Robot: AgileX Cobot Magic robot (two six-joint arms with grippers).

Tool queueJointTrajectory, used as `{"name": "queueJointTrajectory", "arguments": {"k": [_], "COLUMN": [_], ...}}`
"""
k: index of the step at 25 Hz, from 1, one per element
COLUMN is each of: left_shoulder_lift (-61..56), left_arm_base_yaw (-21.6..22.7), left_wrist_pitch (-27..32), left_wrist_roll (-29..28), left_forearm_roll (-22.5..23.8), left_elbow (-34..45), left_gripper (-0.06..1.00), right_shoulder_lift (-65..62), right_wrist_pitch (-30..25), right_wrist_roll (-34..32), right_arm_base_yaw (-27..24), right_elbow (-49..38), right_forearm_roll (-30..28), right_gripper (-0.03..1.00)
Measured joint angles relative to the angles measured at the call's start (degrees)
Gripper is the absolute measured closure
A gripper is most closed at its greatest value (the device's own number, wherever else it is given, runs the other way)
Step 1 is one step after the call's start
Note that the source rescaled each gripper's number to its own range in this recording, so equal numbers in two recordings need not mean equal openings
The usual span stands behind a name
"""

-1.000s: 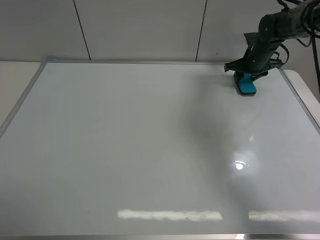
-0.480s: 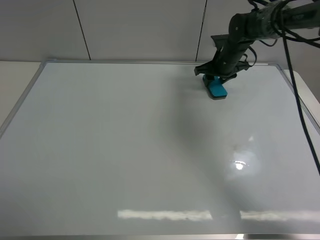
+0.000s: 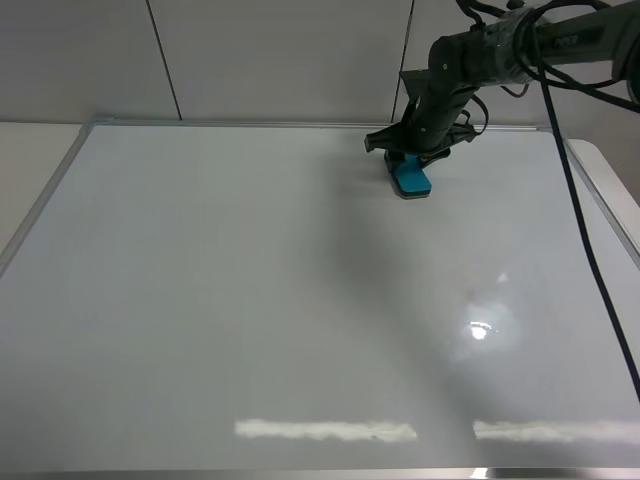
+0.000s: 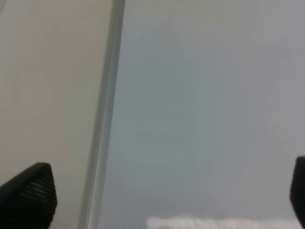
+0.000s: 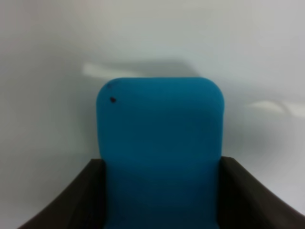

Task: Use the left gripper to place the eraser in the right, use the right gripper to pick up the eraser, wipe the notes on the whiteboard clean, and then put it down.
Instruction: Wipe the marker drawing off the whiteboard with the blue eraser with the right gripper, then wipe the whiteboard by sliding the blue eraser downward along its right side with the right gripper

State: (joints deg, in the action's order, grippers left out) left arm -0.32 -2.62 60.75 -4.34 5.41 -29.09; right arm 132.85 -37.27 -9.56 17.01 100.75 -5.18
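Observation:
The teal-blue eraser (image 3: 409, 178) lies flat on the whiteboard (image 3: 250, 300) near its far edge, right of the middle. My right gripper (image 3: 412, 158) is shut on the eraser, its black arm reaching in from the upper right. In the right wrist view the eraser (image 5: 160, 148) fills the middle, with a dark finger (image 5: 71, 200) at each side. The left gripper (image 4: 157, 200) stands open over the whiteboard's silver frame (image 4: 102, 133), with nothing between its fingertips; it does not show in the high view. No notes are visible on the board.
A beige table surface (image 3: 30, 160) lies to the left of the board and a white one (image 3: 610, 175) to the right. A panelled wall (image 3: 280, 60) stands behind. Black cables (image 3: 585, 250) hang from the right arm over the board's right side.
The right gripper has slid the eraser leftward along the board's far edge, from the far right corner to right of the middle. The left gripper stays out of the high view.

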Motion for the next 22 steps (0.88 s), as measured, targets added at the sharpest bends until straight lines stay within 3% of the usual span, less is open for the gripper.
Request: {"name": "queueJointTrajectory", "arguments": {"k": [5, 11, 15, 17, 19, 22], "left_shoulder_lift": [0.00, 0.00, 0.00, 0.00, 0.00, 0.00], "left_arm_base_yaw": [0.00, 0.00, 0.00, 0.00, 0.00, 0.00], "left_wrist_pitch": [0.00, 0.00, 0.00, 0.00, 0.00, 0.00], "left_wrist_roll": [0.00, 0.00, 0.00, 0.00, 0.00, 0.00], "left_forearm_roll": [0.00, 0.00, 0.00, 0.00, 0.00, 0.00], "left_elbow": [0.00, 0.00, 0.00, 0.00, 0.00, 0.00], "left_gripper": [-0.06, -0.06, -0.06, -0.06, -0.06, -0.06], "right_shoulder_lift": [0.00, -1.43, -3.69, -5.89, -9.75, -18.53], "right_wrist_pitch": [-0.33, -5.14, -10.88, -11.04, -9.81, -4.26], "right_wrist_roll": [0.41, 11.19, 12.98, 13.21, 13.36, 13.40], "right_arm_base_yaw": [-5.19, -9.65, -10.31, -10.36, -10.51, -11.78], "right_elbow": [0.00, -0.06, -0.81, -2.12, -6.26, -20.43], "right_forearm_roll": [1.66, 12.38, 12.96, 12.36, 11.40, 10.37], "right_gripper": [0.91, 0.91, 0.91, 0.91, 0.91, 0.91]}}
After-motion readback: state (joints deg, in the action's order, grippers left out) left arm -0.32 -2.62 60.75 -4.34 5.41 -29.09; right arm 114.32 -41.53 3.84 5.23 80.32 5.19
